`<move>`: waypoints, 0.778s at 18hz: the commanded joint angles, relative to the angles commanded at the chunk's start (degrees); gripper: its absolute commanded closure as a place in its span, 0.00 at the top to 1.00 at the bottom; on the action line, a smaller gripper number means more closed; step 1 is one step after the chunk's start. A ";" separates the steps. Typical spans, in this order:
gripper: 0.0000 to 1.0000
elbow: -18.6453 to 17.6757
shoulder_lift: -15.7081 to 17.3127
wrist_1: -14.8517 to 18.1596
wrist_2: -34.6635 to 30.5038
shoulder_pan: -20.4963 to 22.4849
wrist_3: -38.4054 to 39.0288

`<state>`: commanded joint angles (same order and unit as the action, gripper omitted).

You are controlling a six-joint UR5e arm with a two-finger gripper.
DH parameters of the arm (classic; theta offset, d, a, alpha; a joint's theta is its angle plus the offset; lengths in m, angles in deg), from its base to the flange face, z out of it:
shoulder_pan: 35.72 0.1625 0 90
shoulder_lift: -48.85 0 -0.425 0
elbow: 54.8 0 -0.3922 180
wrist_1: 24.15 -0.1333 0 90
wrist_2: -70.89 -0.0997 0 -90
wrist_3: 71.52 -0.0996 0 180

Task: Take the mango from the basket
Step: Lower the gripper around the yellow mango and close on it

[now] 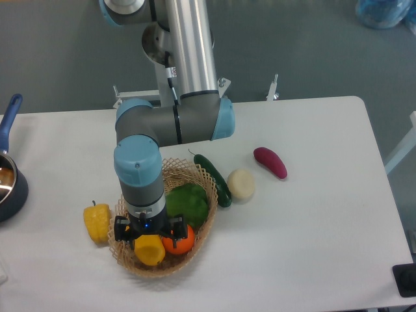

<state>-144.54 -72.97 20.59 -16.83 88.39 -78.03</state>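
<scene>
The mango (150, 251) is a glossy yellow fruit at the front left of the tan wicker basket (203, 235), and only its near end shows. My gripper (151, 230) points straight down right over it, still a little above it. Its black fingers look spread to either side of the mango's top, so it is open. The arm's wrist hides the far part of the mango. A round orange (180, 242) lies against the mango's right side, just under the gripper's right finger.
A green pepper (189, 203) fills the back of the basket. A yellow bell pepper (97, 222) stands left of the basket. To the right lie a cucumber (215, 179), a white onion (241, 184) and a purple eggplant (270, 162). A blue-handled pot (8, 185) sits at the table's left edge.
</scene>
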 joint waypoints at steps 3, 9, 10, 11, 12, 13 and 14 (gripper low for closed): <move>1.00 -0.09 -0.35 0.00 0.00 0.00 -0.35; 1.00 -0.17 -0.62 -0.09 0.00 -0.44 -0.79; 1.00 -0.09 -0.79 -0.09 -0.09 -0.61 -0.88; 1.00 -0.09 -0.88 -0.09 -0.09 -0.62 -0.88; 1.00 -0.09 -1.06 -0.09 -0.09 -0.70 -0.88; 1.00 -0.09 -1.06 -0.09 -0.09 -0.79 -0.88; 1.00 -0.09 -1.14 -0.09 -0.09 -0.79 -0.88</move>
<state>-144.63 -74.11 20.50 -16.91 87.59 -78.91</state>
